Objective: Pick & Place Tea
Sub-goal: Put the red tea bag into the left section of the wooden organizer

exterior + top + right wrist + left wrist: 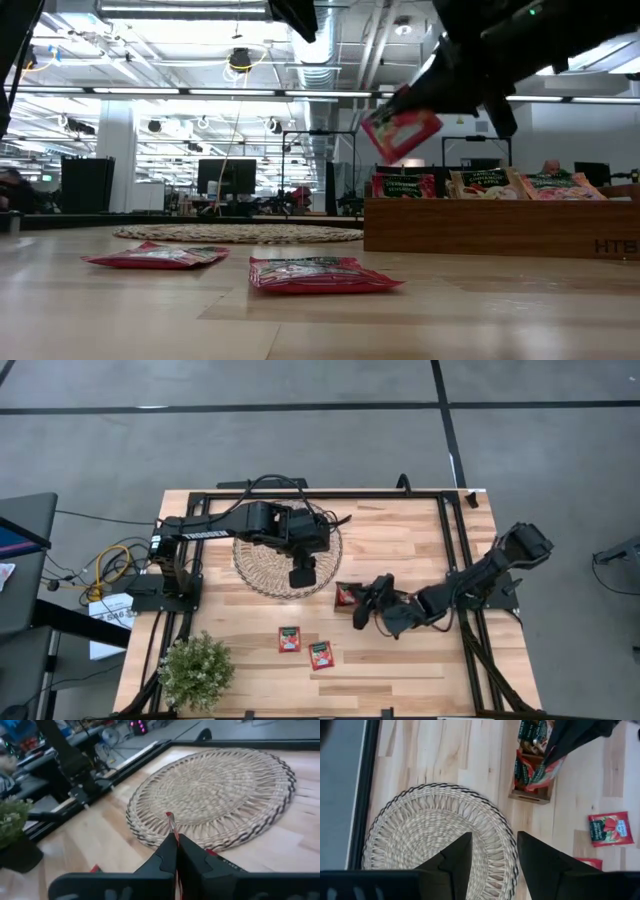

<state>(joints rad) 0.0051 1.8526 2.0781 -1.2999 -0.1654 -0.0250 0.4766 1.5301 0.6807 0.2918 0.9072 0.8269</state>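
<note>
My right gripper [358,603] is shut on a red tea sachet [400,131] and holds it in the air over the left end of the wooden tray [480,228]. More sachets stand in the tray's compartments [488,184]. Two red sachets [289,639] [321,655] lie flat on the table nearer the front edge. My left gripper [492,857] hangs open above the round wicker mat [262,565], with nothing between its fingers. My right gripper pinches the red sachet between its two fingers by one edge [554,759]. The fingers [570,737] come from the table's right, slanting down. In the right wrist view the sachet [171,826] sticks out past the fingertips edge-on. It is tilted and lifted clear above the tray.
A small potted plant [196,670] stands at the table's front left corner. A black frame rail [320,493] runs along the table's far edge and down its sides. Bare wood lies between the mat and the two loose sachets.
</note>
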